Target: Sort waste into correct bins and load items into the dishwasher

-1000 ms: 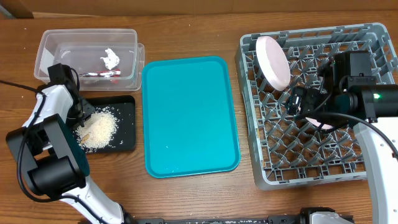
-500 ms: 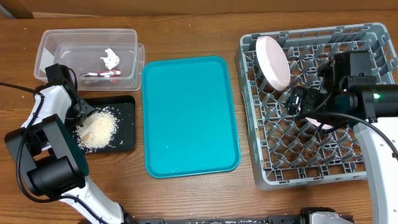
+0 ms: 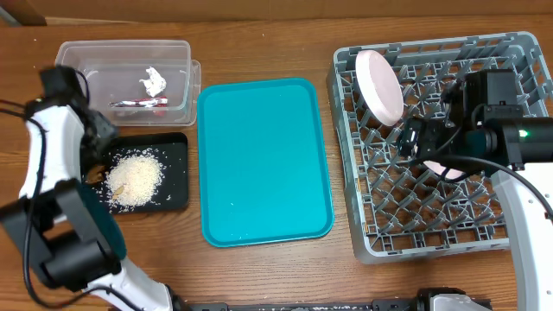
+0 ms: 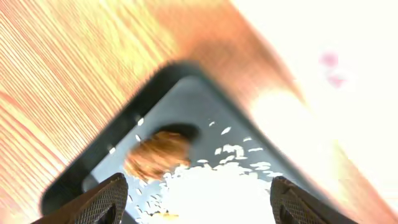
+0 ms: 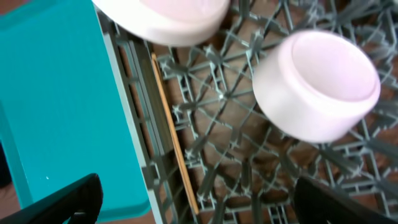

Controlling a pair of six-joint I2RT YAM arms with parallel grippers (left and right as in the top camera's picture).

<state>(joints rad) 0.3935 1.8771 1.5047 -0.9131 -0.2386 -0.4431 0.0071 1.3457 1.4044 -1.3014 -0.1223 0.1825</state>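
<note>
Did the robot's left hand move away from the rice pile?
Yes. The left gripper has pulled back off the rice in the black tray, going up and left in the overhead view, toward the clear tub.

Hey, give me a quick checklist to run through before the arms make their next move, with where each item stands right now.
1. Left gripper open and empty: ok.
2. Brown lump and rice lying in the black tray: ok.
3. Wrapper and tissue inside the clear tub: ok.
4. Teal tray holds no dishes: ok.
5. Right gripper open over the dish rack, holding nothing: ok.
6. Both chopsticks loaded: cannot tell; only one chopstick shows in the rack.
</note>
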